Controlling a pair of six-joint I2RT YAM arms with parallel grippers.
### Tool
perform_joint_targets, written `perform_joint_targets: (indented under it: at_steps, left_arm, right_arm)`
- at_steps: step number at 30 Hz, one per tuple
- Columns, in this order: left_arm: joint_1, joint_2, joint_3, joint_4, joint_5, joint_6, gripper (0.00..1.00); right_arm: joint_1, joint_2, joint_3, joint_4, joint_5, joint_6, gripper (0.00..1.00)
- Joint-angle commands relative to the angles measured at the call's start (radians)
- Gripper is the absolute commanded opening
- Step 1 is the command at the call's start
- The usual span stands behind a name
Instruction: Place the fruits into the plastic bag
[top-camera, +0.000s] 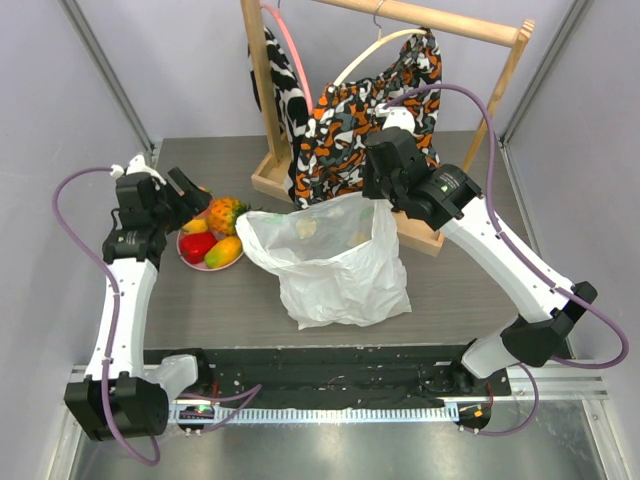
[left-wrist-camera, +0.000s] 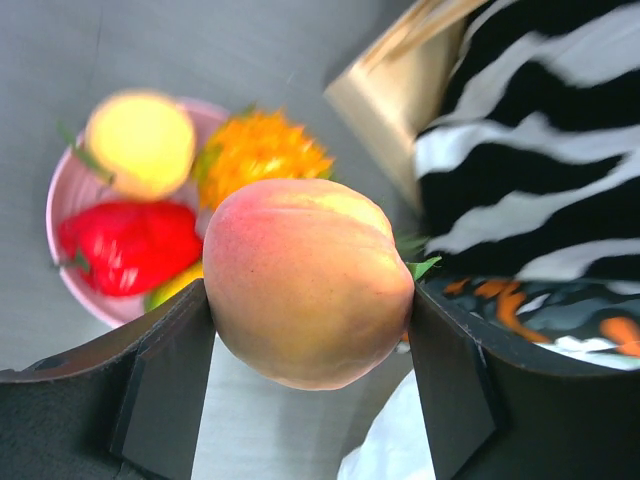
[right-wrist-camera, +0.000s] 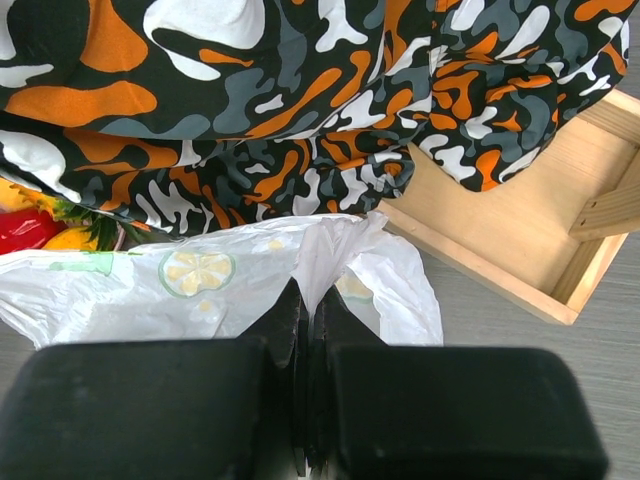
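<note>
My left gripper (top-camera: 190, 195) is shut on the pink-orange peach (left-wrist-camera: 305, 280) and holds it above the table, by the far edge of the pink plate (top-camera: 190, 262). On the plate lie the pineapple (top-camera: 227, 212), the red fruit (top-camera: 197, 246), the mango (top-camera: 224, 251) and a yellow round fruit (left-wrist-camera: 140, 142). The white plastic bag (top-camera: 335, 265) stands open at mid-table. My right gripper (top-camera: 378, 195) is shut on the bag's far right rim (right-wrist-camera: 345, 240) and holds it up. Two pale shapes show inside the bag.
A wooden rack (top-camera: 480, 30) with an orange-black-white patterned cloth (top-camera: 360, 110) stands right behind the bag; its wooden base (right-wrist-camera: 510, 230) lies beside my right gripper. A black-and-white cloth (left-wrist-camera: 540, 150) hangs close to my left gripper.
</note>
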Motion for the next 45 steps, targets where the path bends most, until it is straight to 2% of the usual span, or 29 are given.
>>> perform_joint_targets:
  at_steps: [1,8,11,12,15,21,26,36,45]
  left_arm:
    - [-0.002,-0.012,0.102,0.071,0.015,0.012,0.45]
    - [-0.07,-0.012,0.204,0.079,-0.005,0.058,0.43]
    - [-0.184,0.02,0.292,0.071,-0.05,0.099,0.43]
    - [-0.26,0.047,0.309,0.071,-0.079,0.108,0.43]
    - [-0.392,0.093,0.368,0.079,-0.068,0.113,0.43]
    - [-0.552,0.137,0.359,0.139,-0.062,0.044,0.43]
    - [-0.591,0.149,0.343,0.134,0.016,0.044,0.43]
    - [-0.655,0.143,0.26,0.027,0.136,0.059,0.43]
    - [-0.703,0.201,0.239,0.013,0.117,0.064,0.45]
  right_arm:
    - [-0.003,-0.008,0.028,0.05,0.0,-0.015,0.01]
    - [-0.003,-0.02,0.015,0.063,0.001,-0.015,0.01]
    - [-0.003,-0.022,0.013,0.066,-0.003,-0.016,0.01]
    - [-0.003,-0.022,0.013,0.068,-0.008,-0.016,0.01]
    - [-0.003,-0.023,0.008,0.07,-0.013,-0.016,0.01]
    - [-0.005,-0.031,0.005,0.073,0.0,-0.013,0.01]
    - [-0.005,-0.034,0.004,0.074,0.001,-0.015,0.01]
    - [-0.005,-0.029,0.002,0.079,-0.011,-0.016,0.01]
    - [-0.005,-0.029,-0.007,0.079,-0.025,-0.007,0.01]
